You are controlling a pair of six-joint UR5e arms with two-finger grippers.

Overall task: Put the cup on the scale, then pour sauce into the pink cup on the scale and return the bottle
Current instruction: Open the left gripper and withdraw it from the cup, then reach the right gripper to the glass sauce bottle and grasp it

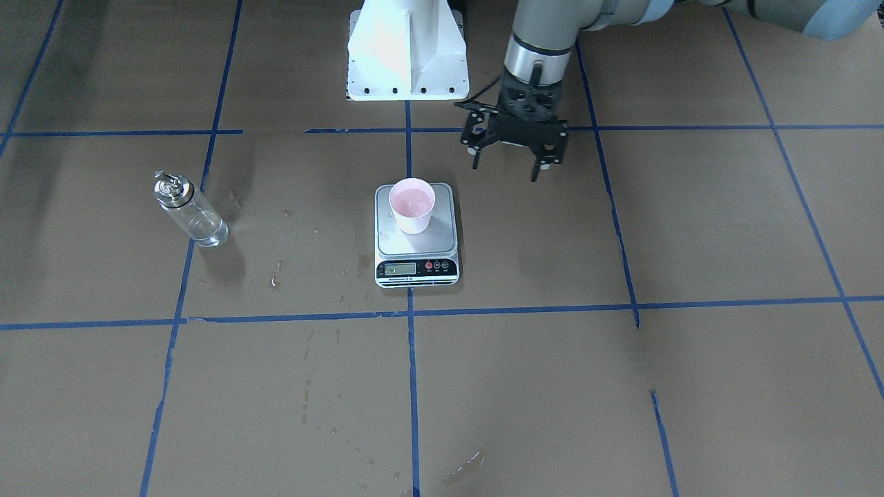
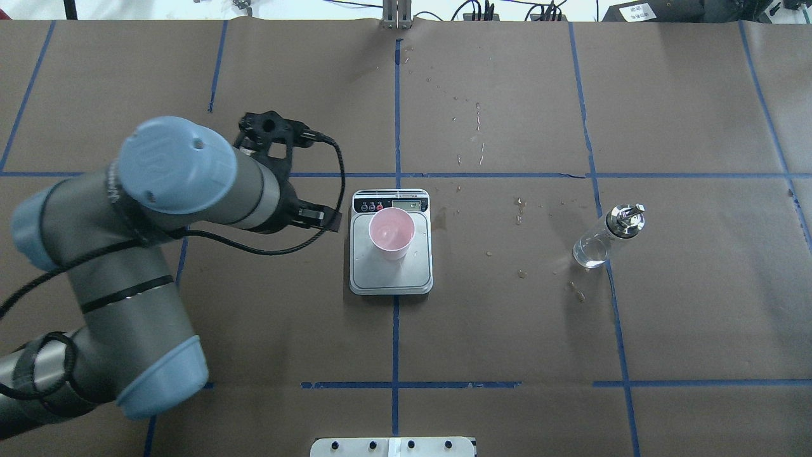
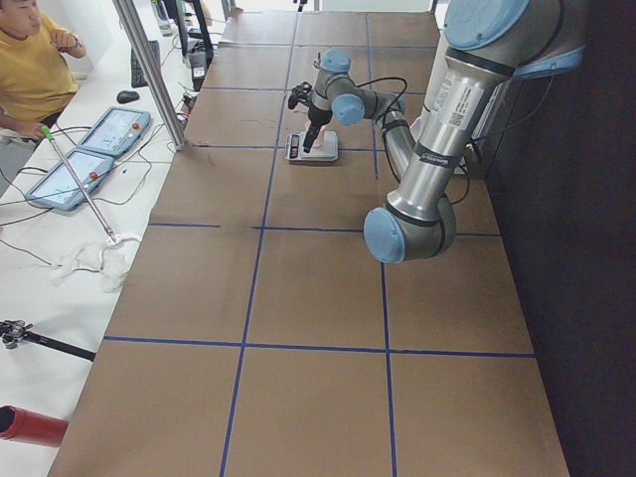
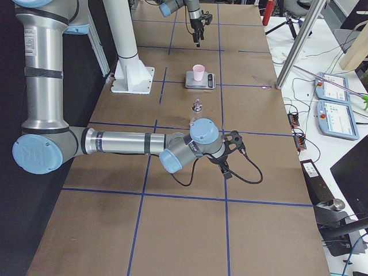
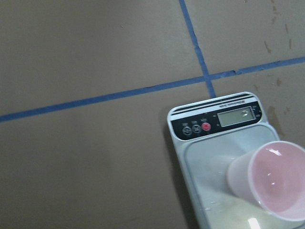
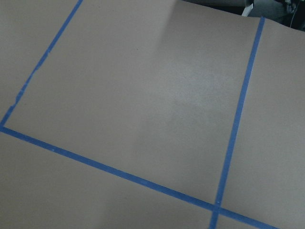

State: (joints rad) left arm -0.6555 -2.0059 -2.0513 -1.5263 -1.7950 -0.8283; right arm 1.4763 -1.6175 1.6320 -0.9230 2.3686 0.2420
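Two-arm rig | left gripper (image 1: 505, 169) apart | right gripper (image 4: 229, 154) unclear | brown-papered table (image 1: 690, 228), blue tape grid (image 1: 525, 310), possibly splashes (image 2: 520, 204)

The cup (image 1: 412, 206) is pale pink, rosier inside; the scale (image 1: 442, 238) is silver-grey with a black strip (image 5: 183, 121) and a red button (image 5: 205, 126). The bottle (image 1: 200, 219) is clear, its cap (image 1: 169, 185) silver. The table (image 1: 621, 386) is brown — gridded with blue tape (image 1: 518, 310). The left gripper (image 1: 505, 169) is black.
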